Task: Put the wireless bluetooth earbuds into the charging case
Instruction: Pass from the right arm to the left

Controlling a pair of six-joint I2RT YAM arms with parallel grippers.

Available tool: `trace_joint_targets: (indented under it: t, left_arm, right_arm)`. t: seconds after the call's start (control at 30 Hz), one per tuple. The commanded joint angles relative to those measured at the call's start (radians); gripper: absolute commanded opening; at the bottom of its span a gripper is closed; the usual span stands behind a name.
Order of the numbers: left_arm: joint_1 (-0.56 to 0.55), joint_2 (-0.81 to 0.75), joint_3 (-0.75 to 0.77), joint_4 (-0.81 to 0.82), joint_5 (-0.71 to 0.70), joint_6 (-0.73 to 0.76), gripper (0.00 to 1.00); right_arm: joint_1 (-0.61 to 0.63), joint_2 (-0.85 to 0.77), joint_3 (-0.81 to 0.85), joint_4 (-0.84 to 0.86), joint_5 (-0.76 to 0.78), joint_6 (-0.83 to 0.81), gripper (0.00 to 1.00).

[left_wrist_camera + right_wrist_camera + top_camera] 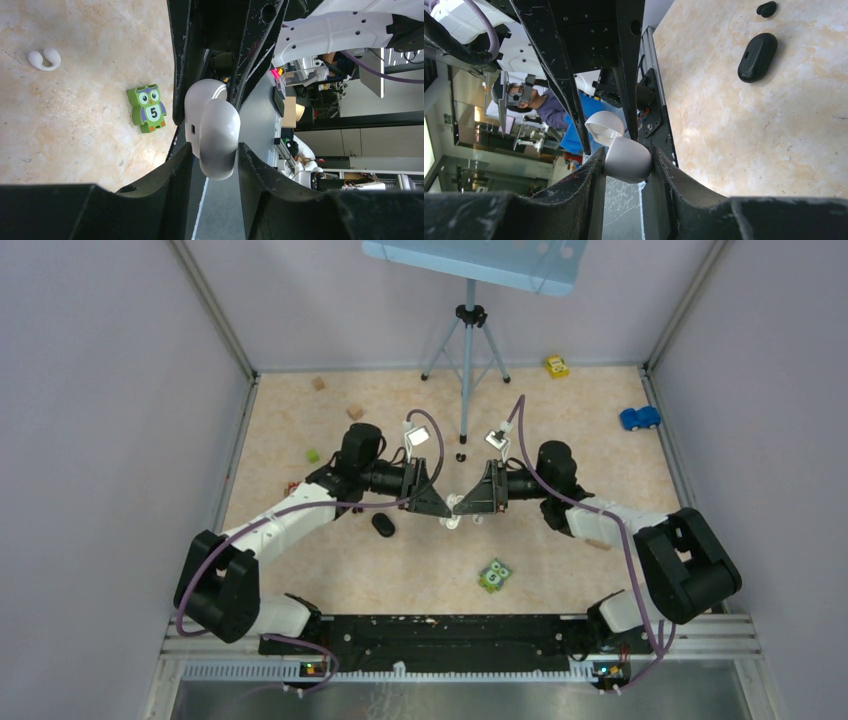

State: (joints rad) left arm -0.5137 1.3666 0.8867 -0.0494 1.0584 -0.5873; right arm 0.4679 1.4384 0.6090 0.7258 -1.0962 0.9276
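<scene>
Top view: left claw (445,506) and right claw (468,504) meet tip to tip.

Left wrist: the claw is part open around one glossy half of the white charging case (217,140). A white earbud (44,59) lies on the table (75,150), well apart from it.

Right wrist: the claw is clamped on the other half.

The bud is probably light, hard and slippery, so pinch its rounded ends.

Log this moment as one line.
left hand: part open around white case | right hand: gripping it | case: ajar, lifted | white earbud: on table
</scene>
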Motion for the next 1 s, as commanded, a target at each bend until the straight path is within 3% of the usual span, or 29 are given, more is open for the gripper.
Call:
trace_joint_targets:
  t: [0.0, 0.43, 0.57, 0.97]
  left_arm:
    - [-0.005, -0.007, 0.053, 0.024, 0.012, 0.017, 0.43]
    - [-0.005, 0.003, 0.059, 0.022, 0.018, 0.014, 0.40]
    - [-0.005, 0.009, 0.055, 0.015, 0.020, 0.019, 0.50]
    - [-0.005, 0.015, 0.046, 0.027, 0.020, 0.018, 0.40]
  right_arm:
    - [-0.006, -0.013, 0.014, 0.049, -0.004, -0.013, 0.00]
    - [-0.006, -0.022, 0.000, 0.052, 0.001, -0.014, 0.00]
    - [-0.005, -0.020, 0.001, 0.048, 0.000, -0.016, 0.00]
    - [-0.005, -0.020, -0.003, 0.048, 0.001, -0.016, 0.00]
